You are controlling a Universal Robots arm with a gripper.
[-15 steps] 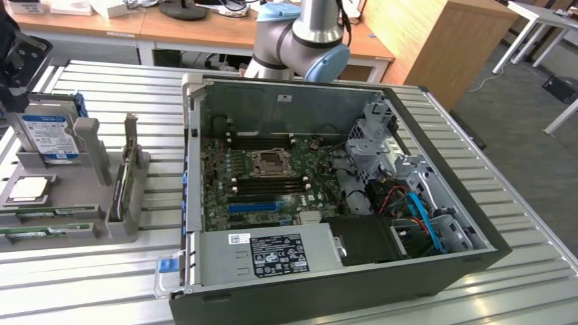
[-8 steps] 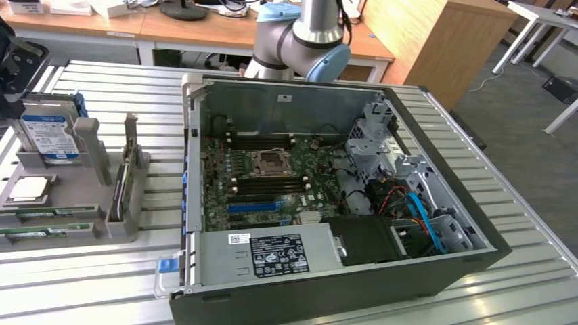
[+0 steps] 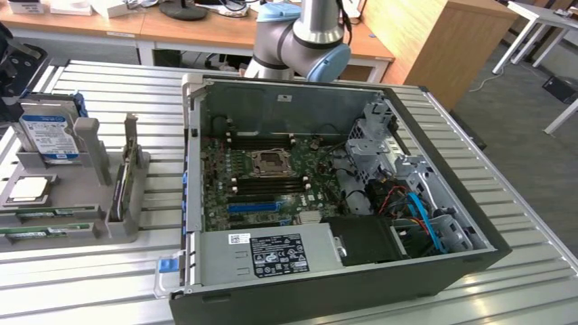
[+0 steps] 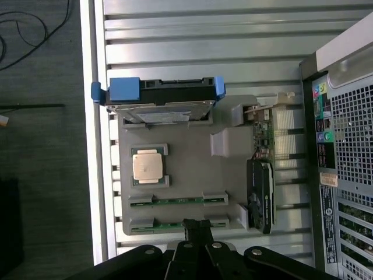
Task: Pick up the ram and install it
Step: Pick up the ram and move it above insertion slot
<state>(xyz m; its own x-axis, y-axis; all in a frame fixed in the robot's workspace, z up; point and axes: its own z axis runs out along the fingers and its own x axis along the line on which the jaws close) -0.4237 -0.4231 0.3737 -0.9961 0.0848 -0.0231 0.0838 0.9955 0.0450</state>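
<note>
Two thin green ram sticks lie on edge in slots of a grey holder [image 3: 86, 227] at the exterior view's left, one [image 3: 40, 212] just behind the other [image 3: 40, 233]. The wrist view looks down on the same holder [image 4: 186, 169], with one ram stick [image 4: 178, 200] in full view and the second [image 4: 166, 225] partly behind my fingers. My gripper [image 4: 197, 224] hangs above that end of the holder, its black fingertips pressed together with nothing between them. It is shut and well above the sticks.
The holder also carries a blue-labelled hard drive [image 3: 45, 135], a processor chip [image 4: 145, 165] and an upright expansion card [image 4: 262, 186]. An open computer case [image 3: 451, 267] with its motherboard [image 3: 262, 176] sits to the exterior view's right. The slatted table's edge [image 4: 88, 146] runs beside the holder.
</note>
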